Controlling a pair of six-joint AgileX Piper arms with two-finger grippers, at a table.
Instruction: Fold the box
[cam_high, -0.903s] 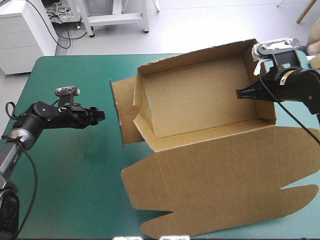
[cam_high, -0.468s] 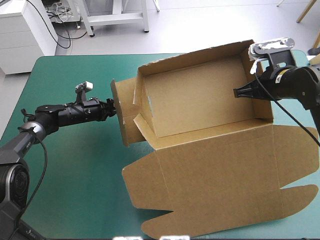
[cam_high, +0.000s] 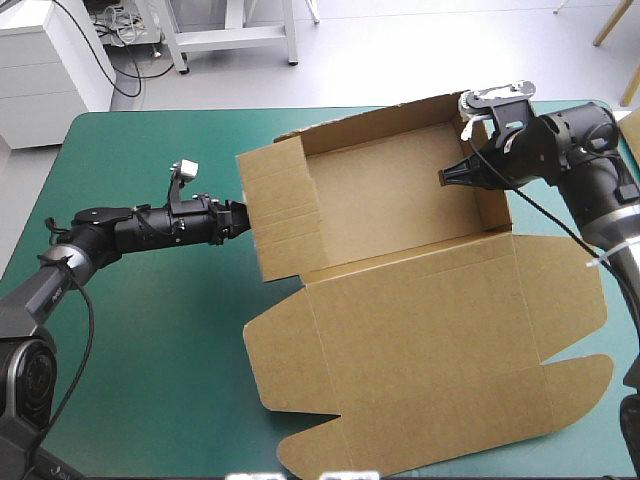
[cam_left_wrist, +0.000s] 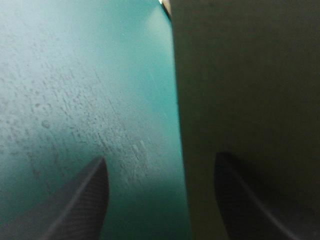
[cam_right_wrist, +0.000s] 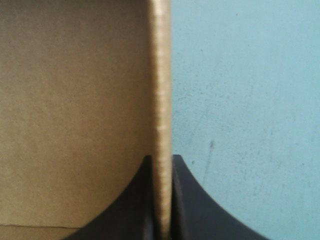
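Observation:
The brown box (cam_high: 390, 205) stands as an open tray at the table's far middle, its walls raised and its lid (cam_high: 430, 350) flat toward the front edge. My left gripper (cam_high: 240, 215) is open with its fingertips against the outside of the left wall (cam_high: 280, 210). In the left wrist view that gripper (cam_left_wrist: 160, 159) has the brown wall (cam_left_wrist: 250, 80) just ahead of one finger. My right gripper (cam_high: 447, 178) is shut on the top edge of the right wall (cam_high: 490, 190). In the right wrist view the gripper (cam_right_wrist: 161, 160) pinches the wall's edge (cam_right_wrist: 161, 75) between both fingers.
The teal-green cover (cam_high: 150, 350) shows bare over the table's left half, under my left arm. The lid's scalloped flaps (cam_high: 560, 400) reach close to the front and right edges of the table.
My left gripper moved right to the box and pushed its left side panel inward. My right gripper moved left, still on the right wall, and the box shifted left.

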